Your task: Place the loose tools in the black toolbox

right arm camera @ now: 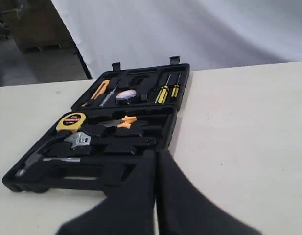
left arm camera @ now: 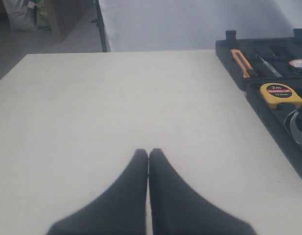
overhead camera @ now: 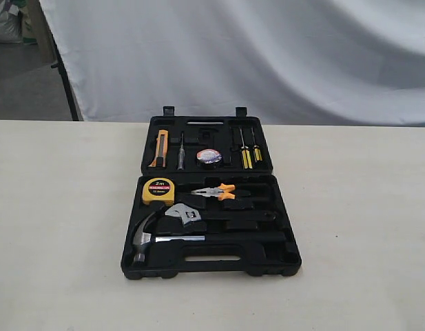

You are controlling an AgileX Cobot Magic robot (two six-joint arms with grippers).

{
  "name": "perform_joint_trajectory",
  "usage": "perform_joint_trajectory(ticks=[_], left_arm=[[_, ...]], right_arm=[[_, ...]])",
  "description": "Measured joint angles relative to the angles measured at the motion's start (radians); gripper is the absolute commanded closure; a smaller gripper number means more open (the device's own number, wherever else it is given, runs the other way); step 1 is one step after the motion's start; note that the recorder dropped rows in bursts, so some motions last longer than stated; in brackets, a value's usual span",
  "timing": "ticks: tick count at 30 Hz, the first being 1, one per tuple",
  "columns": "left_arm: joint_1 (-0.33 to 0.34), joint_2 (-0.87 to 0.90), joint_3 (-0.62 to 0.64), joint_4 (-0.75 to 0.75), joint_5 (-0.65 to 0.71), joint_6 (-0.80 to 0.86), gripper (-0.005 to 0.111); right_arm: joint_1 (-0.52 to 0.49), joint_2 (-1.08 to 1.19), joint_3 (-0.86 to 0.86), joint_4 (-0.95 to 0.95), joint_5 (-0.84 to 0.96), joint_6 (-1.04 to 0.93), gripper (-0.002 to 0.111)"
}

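Note:
The black toolbox (overhead camera: 284, 256) lies open at the table's middle. The claw hammer (overhead camera: 144, 238) rests in the near half's front recess. The adjustable wrench (overhead camera: 185, 214) lies just behind it. The small black tape roll (overhead camera: 209, 157) sits in the far half. My left gripper (left arm camera: 149, 152) is shut over bare table, left of the toolbox (left arm camera: 268, 115), holding nothing. My right gripper (right arm camera: 156, 154) is also shut and holds nothing; it sits to the right of the toolbox (right arm camera: 40, 182), near its front. The hammer (right arm camera: 31, 161), wrench (right arm camera: 78, 141) and tape roll (right arm camera: 126, 96) show in the right wrist view. Neither gripper shows in the exterior view.
A yellow tape measure (overhead camera: 159, 191) and orange-handled pliers (overhead camera: 217, 192) lie in the near half. An orange knife (overhead camera: 160, 149) and yellow-handled screwdrivers (overhead camera: 246, 155) fill the far half. A white cloth backdrop (overhead camera: 267, 55) hangs behind the table.

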Motion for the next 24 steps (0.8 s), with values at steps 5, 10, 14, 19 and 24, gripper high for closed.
perform_joint_trajectory(ticks=[5, 10, 14, 19, 24], left_arm=[[0.000, 0.000, 0.000, 0.000, 0.000, 0.000, 0.106], [0.000, 0.000, 0.000, 0.000, 0.000, 0.000, 0.106], [0.000, 0.000, 0.000, 0.000, 0.000, 0.000, 0.106], [0.000, 0.000, 0.000, 0.000, 0.000, 0.000, 0.106], [0.000, 0.000, 0.000, 0.000, 0.000, 0.000, 0.106]], right_arm=[[0.000, -0.035, 0.055, 0.087, 0.023, -0.008, 0.109], [0.000, -0.035, 0.055, 0.100, 0.023, -0.010, 0.109], [-0.005, -0.035, 0.055, 0.102, 0.023, -0.015, 0.109], [-0.166, -0.083, 0.055, 0.104, 0.018, -0.016, 0.109], [-0.335, -0.174, 0.055, 0.035, 0.006, -0.063, 0.109]])
